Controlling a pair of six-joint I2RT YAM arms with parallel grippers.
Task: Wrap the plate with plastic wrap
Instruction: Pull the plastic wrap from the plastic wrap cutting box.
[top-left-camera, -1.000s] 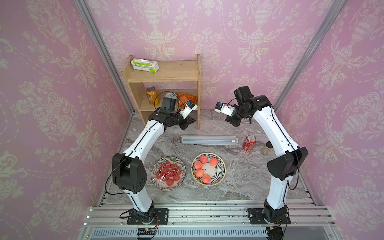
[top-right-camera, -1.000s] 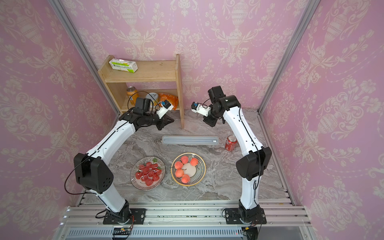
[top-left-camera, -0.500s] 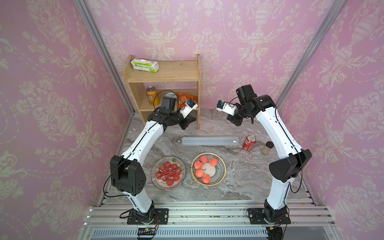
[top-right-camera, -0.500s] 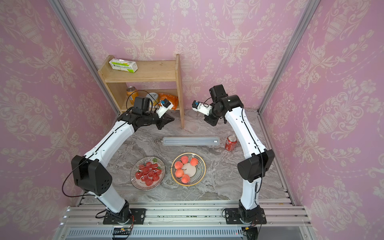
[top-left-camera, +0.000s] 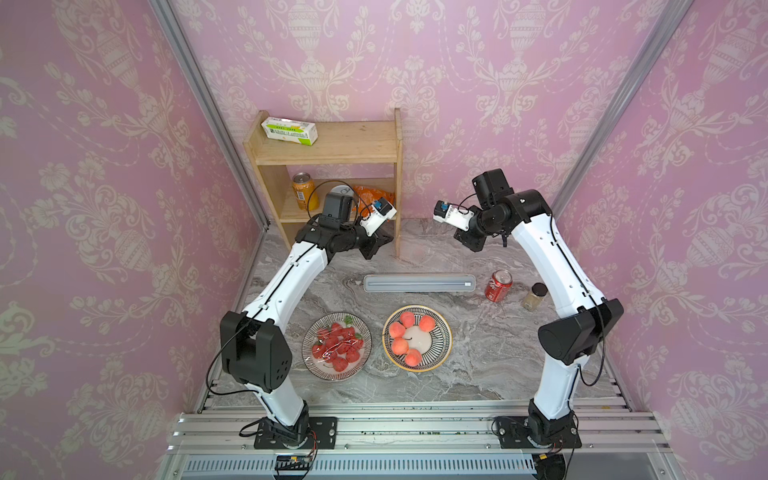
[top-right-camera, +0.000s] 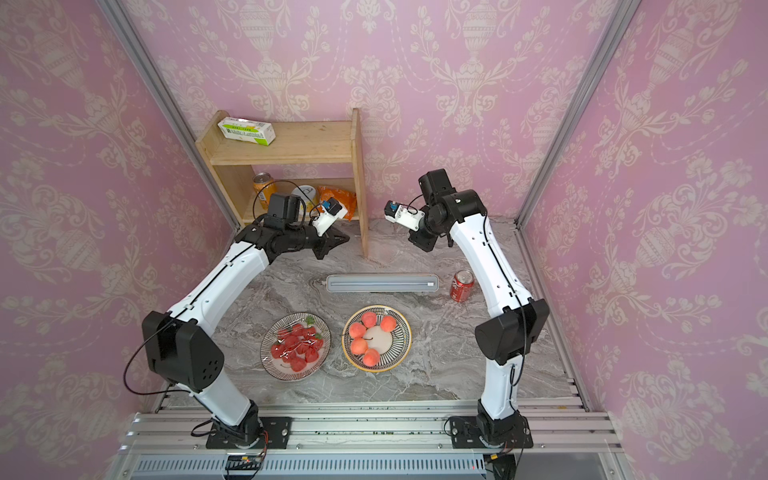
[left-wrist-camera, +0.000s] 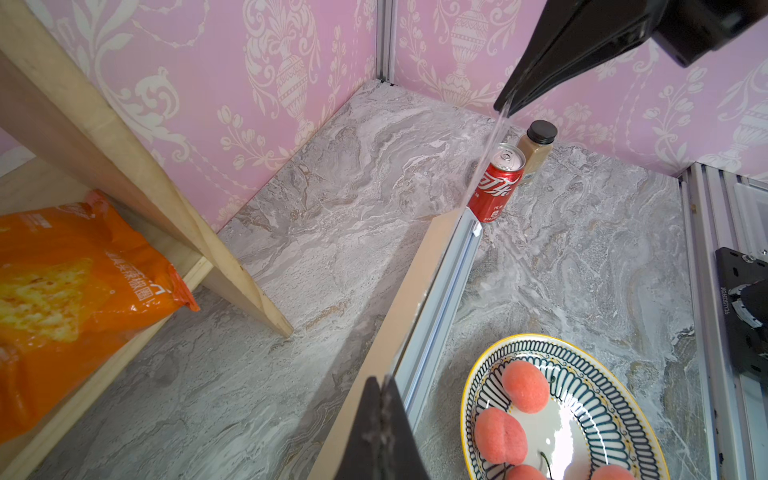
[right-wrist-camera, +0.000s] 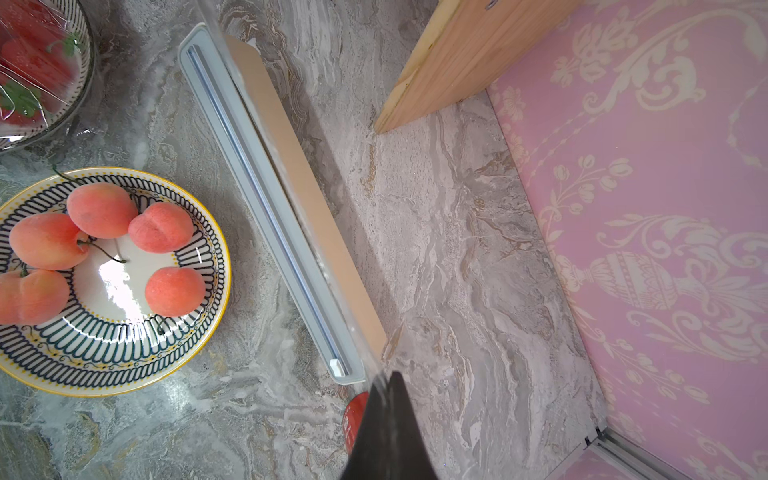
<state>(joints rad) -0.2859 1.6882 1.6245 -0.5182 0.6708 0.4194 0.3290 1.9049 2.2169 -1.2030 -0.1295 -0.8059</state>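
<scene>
Clear film: plastic wrap (left-wrist-camera: 487, 156) drawn up out of its dispenser box (top-left-camera: 419, 283), stretched as one sheet between both arms above the table; barely visible in both top views.
Left gripper (left-wrist-camera: 381, 384): jaws clenched on one corner of the film.
Right gripper (right-wrist-camera: 390, 380): jaws clenched on the other corner, raised above the box end by the red can (top-left-camera: 498, 285).
Peach plate (top-left-camera: 417, 337): bare, just in front of the box; probably the one to wrap.
Strawberry plate (top-left-camera: 336, 347): glossy crinkled film over it already, beside the peaches.
Done: sheet gripped and pulled out.
Remaining: perhaps more length, then carrying over the peaches, cutting, tucking round the rim.
Table (top-left-camera: 457, 376): grey marbled slab; small dark-lidded jar (top-left-camera: 534, 296) just beside the can.
Room: pink damask walls, metal corner posts, wooden shelf (top-left-camera: 332, 145) at the back with a green-and-white carton (top-left-camera: 289, 131) on top.
</scene>
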